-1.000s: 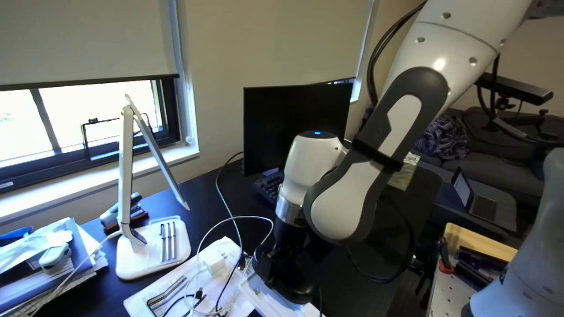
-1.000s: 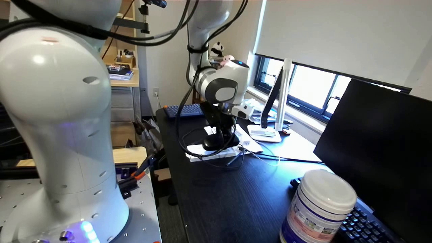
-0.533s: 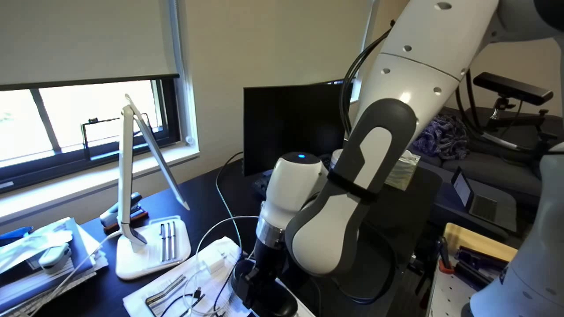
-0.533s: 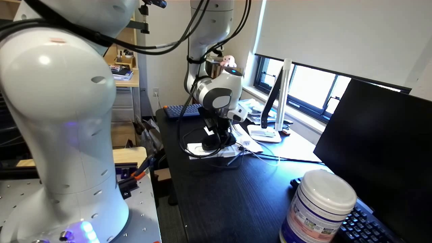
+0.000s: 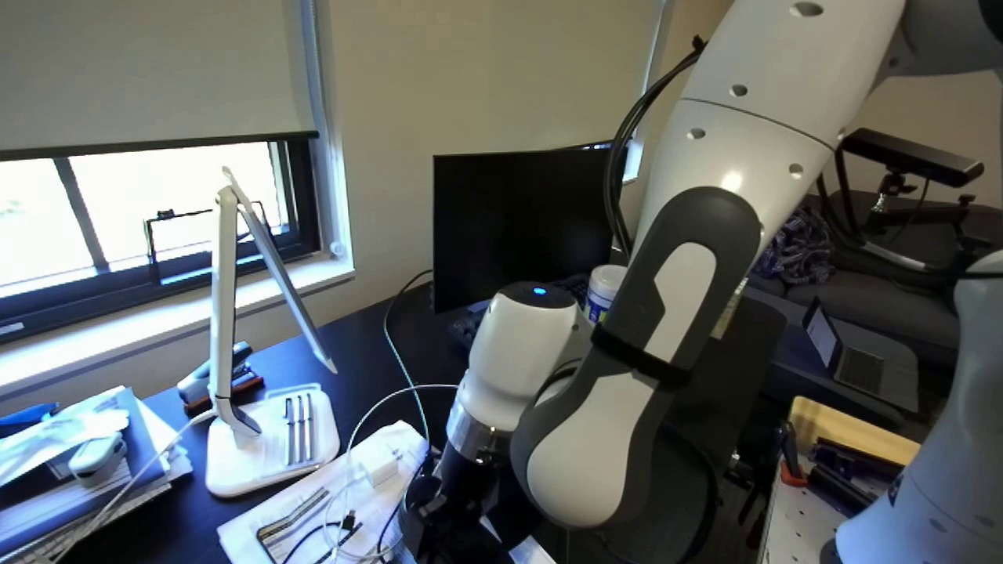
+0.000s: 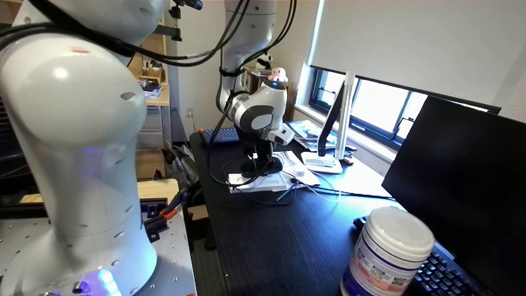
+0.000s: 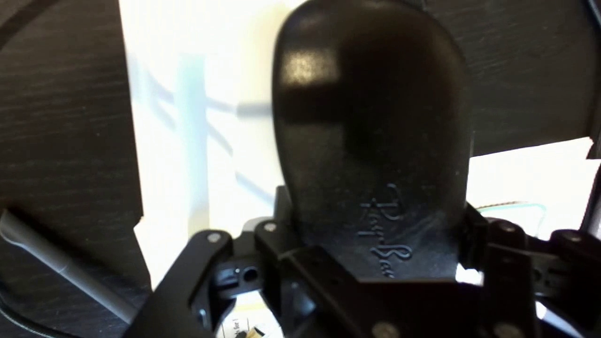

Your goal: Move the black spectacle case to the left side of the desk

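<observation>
The black spectacle case [image 7: 371, 141] fills the middle of the wrist view, with embossed writing on its near end. My gripper [image 7: 378, 225] is shut on the case, one finger against each long side. In an exterior view the gripper [image 6: 262, 154] points down with the case [image 6: 272, 166] at its tips, over a white box and papers. I cannot tell whether the case touches the box. In an exterior view the gripper [image 5: 450, 505] is at the bottom edge and the case is partly cut off. The black desk [image 6: 283, 242] also shows in an exterior view [image 5: 360, 345].
A white box [image 6: 263, 183] and papers [image 5: 313, 501] with loose cables lie under the gripper. A white lamp [image 6: 320, 162] stands by the window. A keyboard [image 6: 224, 135] lies at the far end. A white canister [image 6: 388, 250] and a monitor [image 5: 525, 227] stand at the other end.
The arm has carried the case along the desk, away from the monitor and canister, toward the keyboard end. The case has stayed in the gripper.
</observation>
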Action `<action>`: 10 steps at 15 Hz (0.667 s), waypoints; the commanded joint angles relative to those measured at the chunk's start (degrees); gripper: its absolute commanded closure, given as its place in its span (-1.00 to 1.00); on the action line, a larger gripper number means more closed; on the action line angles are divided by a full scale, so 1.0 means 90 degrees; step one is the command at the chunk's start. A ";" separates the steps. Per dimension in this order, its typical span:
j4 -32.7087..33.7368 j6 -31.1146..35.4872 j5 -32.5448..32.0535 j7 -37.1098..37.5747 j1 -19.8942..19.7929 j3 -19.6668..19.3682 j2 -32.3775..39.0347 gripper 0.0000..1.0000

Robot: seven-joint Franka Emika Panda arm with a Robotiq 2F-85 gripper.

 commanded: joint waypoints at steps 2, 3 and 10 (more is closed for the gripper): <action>-0.0402 0.0116 0.0212 0.0439 0.0085 0.0068 -0.0378 0.00; -0.0458 0.0127 0.0218 0.0475 0.0092 0.0076 -0.0429 0.00; -0.0953 -0.0065 0.0254 0.0683 0.0047 0.0142 -0.1016 0.00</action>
